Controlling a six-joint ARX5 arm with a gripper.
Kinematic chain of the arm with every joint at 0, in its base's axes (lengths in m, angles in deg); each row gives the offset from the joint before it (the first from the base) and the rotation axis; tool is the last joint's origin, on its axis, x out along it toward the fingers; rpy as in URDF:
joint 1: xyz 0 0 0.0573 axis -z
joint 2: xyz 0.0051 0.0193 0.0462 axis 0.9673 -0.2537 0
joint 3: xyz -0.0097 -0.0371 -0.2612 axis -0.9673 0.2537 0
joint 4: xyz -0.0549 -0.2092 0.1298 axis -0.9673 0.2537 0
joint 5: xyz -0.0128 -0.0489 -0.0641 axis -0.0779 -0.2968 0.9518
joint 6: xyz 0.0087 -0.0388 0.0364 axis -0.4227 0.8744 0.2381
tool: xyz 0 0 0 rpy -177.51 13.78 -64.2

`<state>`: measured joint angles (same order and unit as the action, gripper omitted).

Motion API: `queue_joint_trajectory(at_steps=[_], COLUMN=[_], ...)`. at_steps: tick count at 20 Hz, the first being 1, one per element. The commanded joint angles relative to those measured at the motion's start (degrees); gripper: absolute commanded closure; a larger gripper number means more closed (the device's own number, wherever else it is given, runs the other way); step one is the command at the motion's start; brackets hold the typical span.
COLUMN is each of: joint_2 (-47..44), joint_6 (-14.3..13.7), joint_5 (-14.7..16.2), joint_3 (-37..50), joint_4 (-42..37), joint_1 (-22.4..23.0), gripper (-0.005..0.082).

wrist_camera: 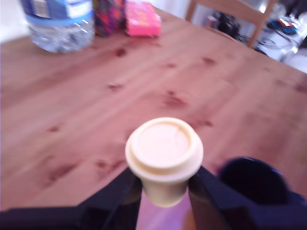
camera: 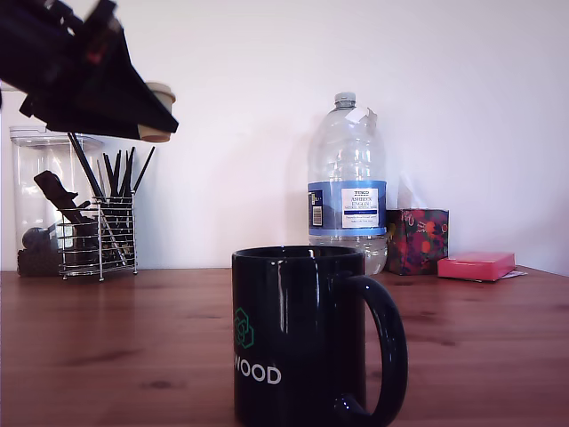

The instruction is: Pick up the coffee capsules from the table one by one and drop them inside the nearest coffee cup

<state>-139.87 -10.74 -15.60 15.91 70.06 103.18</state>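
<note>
A plain white wall fills the back of the exterior view, evenly lit by soft daylight. Against it, at that view's left, stand a clear jar and a wire holder of dark utensils. Toward the right stand a large clear water bottle with a blue label, a patterned tissue box and a flat pink box. In the wrist view, pale wooden furniture legs and blurred clutter show beyond the surface's far edge.

Low tabletop camera — wrist camera overhead
</note>
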Motion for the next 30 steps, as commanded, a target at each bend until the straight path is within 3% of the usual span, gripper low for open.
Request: queue_joint_trajectory(at_steps=[1, 5, 9, 14, 19, 30], joint_2=[1.44, 3.39, 3.48, 2.32, -4.48, -21.35], joint_6=[-0.24, -0.22, -0.22, -0.13, -0.37, -10.75], joint_5=[0.13, 0.11, 0.02, -0.90, -1.64, -10.99], joint_3=[1.07, 1.07, 1.07, 0.68, -4.72, -24.94], joint_4=[3.28, 9.70, 11.04, 10.99, 11.72, 30.77], joint_1=[1.51, 6.71, 11.04, 13.64, 16.06, 21.97], gripper=[0.0644, 0.0644, 0.0644, 0.0642, 0.0642, 0.0641])
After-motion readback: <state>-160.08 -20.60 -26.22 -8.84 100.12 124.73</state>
